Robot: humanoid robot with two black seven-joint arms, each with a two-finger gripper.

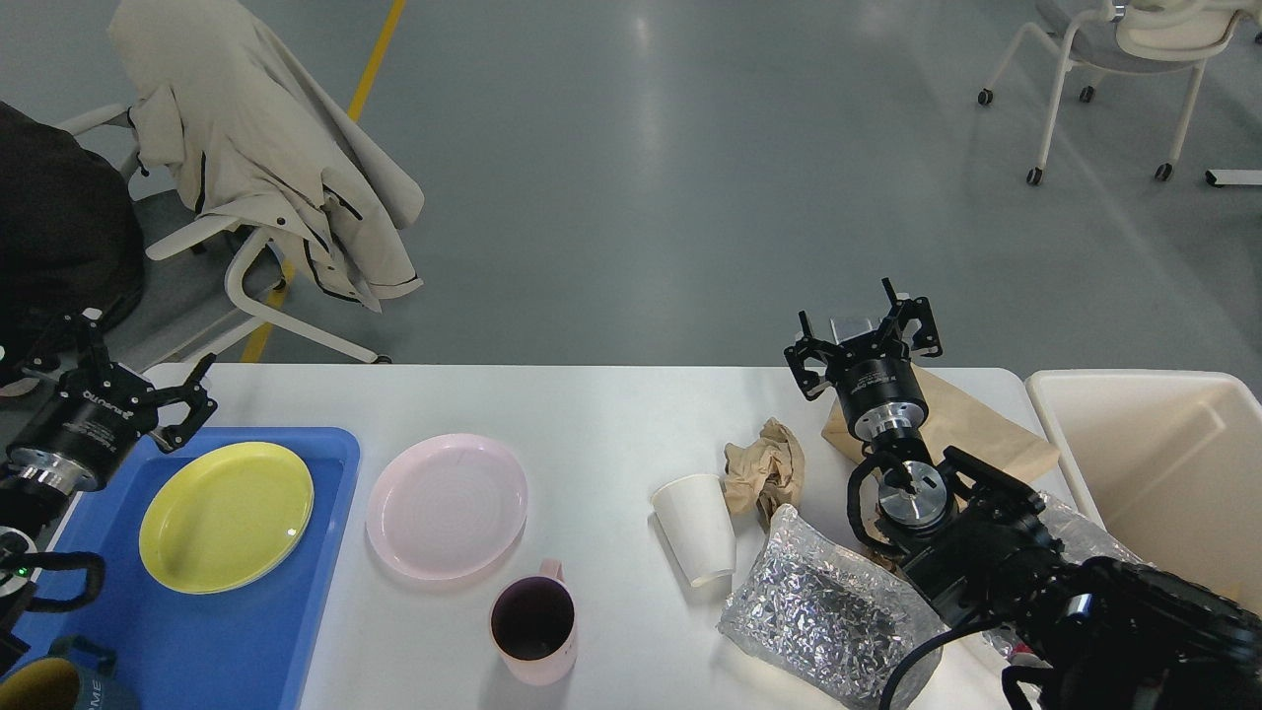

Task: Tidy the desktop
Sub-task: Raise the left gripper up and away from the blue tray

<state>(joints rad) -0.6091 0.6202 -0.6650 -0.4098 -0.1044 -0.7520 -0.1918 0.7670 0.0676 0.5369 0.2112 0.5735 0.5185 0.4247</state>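
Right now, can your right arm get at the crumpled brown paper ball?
Probably yes. The right claw is open and empty, and the crumpled paper ball sits uncovered on the desktop just to its left. The white paper cup lies close beside the ball.
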